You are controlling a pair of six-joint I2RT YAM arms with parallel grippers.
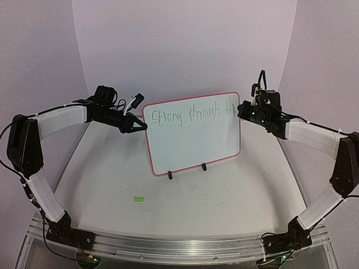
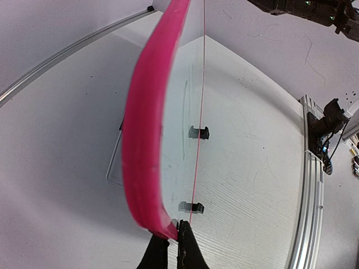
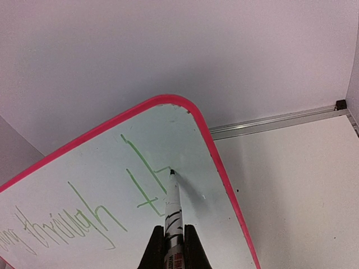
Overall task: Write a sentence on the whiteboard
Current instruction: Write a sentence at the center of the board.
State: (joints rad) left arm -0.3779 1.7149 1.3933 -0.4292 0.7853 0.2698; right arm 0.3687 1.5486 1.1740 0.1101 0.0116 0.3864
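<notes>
Standing upright on its black clip feet (image 1: 170, 175) mid-bench (image 1: 235, 196), the whiteboard (image 1: 193, 131) has an arm at each side. The left arm (image 1: 61, 120) reaches in from 9 o'clock, elbow high, jaws pinched on the pink frame's upper corner. The right arm (image 1: 314, 137) comes from 3 o'clock, jaws clamped round a marker (image 3: 173, 210), its tip touching the board's 2 o'clock corner.

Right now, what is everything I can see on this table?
whiteboard: one, white with pink-red frame, upright mid-table
clip feet: two, black, under the board's lower edge
writing: one line, green, along the board's top
marker: one, white and black, tip on the board near its right edge
small piece: one, green, on the table before the board
table: one, white, under everything
left fingers: two, black, clamping the board's left edge
right fingers: two, black, holding the marker
</notes>
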